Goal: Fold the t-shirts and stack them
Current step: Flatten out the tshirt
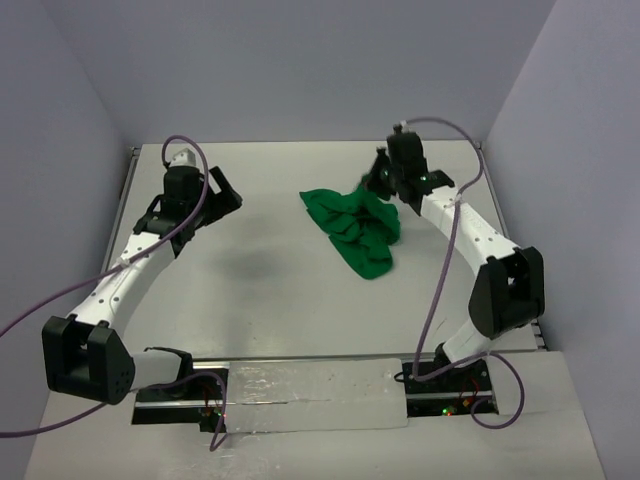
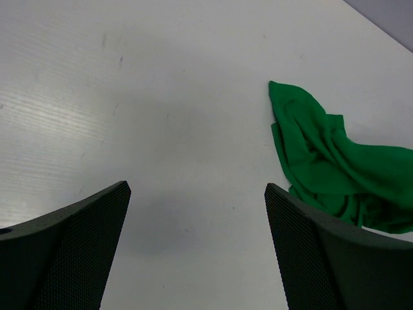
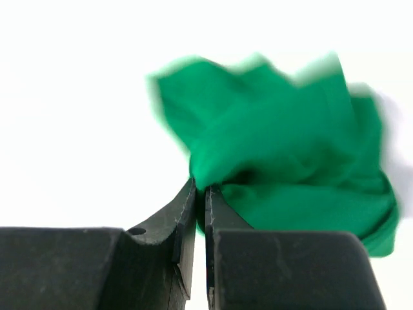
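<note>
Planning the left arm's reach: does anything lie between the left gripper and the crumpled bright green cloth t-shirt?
Nothing visible does. Only bare white table lies between the open left gripper and the crumpled bright green cloth t-shirt, which the right gripper pinches.

The t-shirt (image 1: 355, 228) lies on the table (image 1: 260, 290) right of centre, nearer the far edge. The right gripper (image 1: 378, 182) is at its far side, the left gripper (image 1: 222, 190) well apart leftward.
</note>
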